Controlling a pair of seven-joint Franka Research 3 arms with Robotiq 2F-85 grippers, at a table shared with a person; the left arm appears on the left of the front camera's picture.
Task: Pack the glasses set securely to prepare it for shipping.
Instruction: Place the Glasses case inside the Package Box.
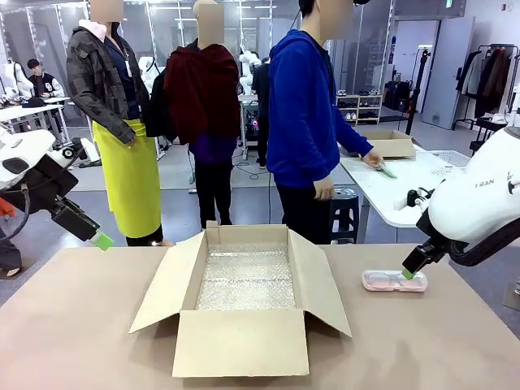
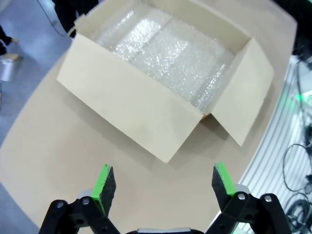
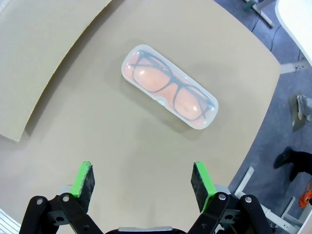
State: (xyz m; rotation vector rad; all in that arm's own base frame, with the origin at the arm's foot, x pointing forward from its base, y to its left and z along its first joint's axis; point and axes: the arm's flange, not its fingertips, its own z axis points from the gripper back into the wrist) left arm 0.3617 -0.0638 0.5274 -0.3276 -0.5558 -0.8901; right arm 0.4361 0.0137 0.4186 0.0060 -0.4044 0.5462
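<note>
A pale pink case (image 1: 390,281) lies flat on the table to the right of the box, with black-framed glasses inside it (image 3: 168,87). My right gripper (image 1: 409,273) hovers well above the table, open and holding nothing; in the right wrist view the gripper (image 3: 143,181) sits short of the case. Over the table's left edge my left gripper (image 1: 102,240) hangs open and holds nothing, looking down at the box (image 2: 163,184). At the white side table the person in blue has a hand on a pale green oblong thing (image 1: 388,171), possibly the mint case.
An open cardboard box (image 1: 240,341) stands mid-table with its flaps spread, lined with bubble wrap (image 2: 165,53). Bare brown table lies on both sides of it. Several people stand beyond the far edge. A white side table (image 1: 382,195) stands at the back right.
</note>
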